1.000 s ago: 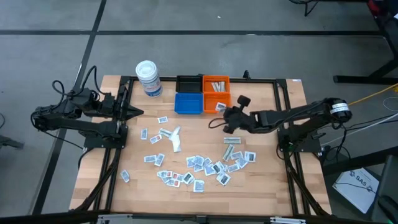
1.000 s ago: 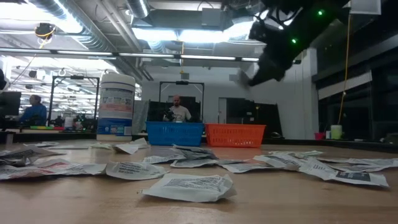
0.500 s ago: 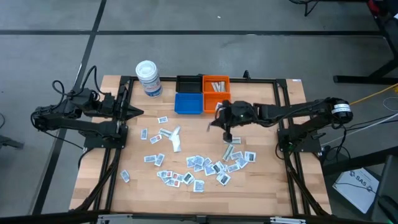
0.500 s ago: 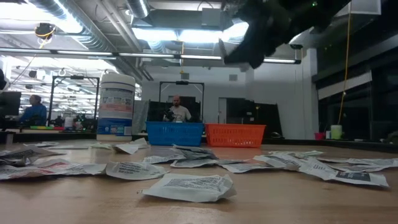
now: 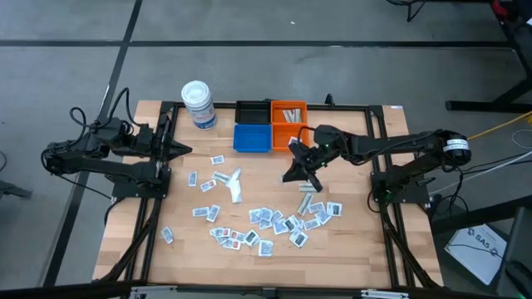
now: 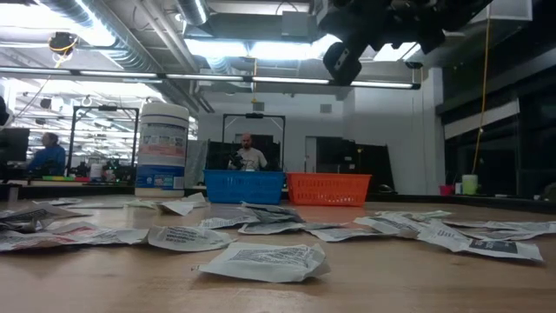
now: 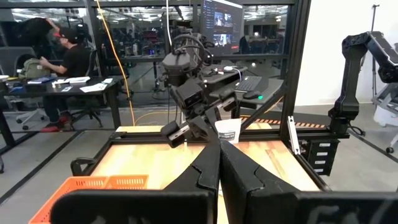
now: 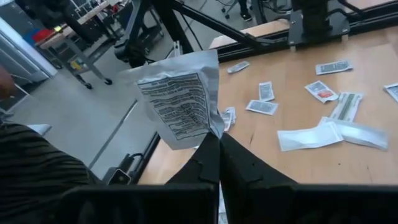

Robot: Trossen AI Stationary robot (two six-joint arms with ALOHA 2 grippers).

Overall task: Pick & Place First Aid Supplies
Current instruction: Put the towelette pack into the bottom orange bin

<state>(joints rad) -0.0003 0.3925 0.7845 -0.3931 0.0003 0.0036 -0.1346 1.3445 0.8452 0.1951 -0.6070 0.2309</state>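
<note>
Sachet (image 8: 179, 104), white with black print, hangs pinched by its corner in the right gripper (image 5: 293, 172), fingers closed on it above the tabletop (image 5: 349, 249) just in front of the orange bin (image 5: 288, 115). Left gripper (image 5: 184, 150) waits closed, empty, at the left edge.

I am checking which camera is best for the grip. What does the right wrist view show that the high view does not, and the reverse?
Only the right wrist view shows the right gripper shut on a white sachet, with the printed text readable.

Only the high view shows the blue bin, the orange bin, the black bin, the white tub and the left gripper waiting at the table's left edge.

Both show loose sachets lying on the wooden table.
</note>
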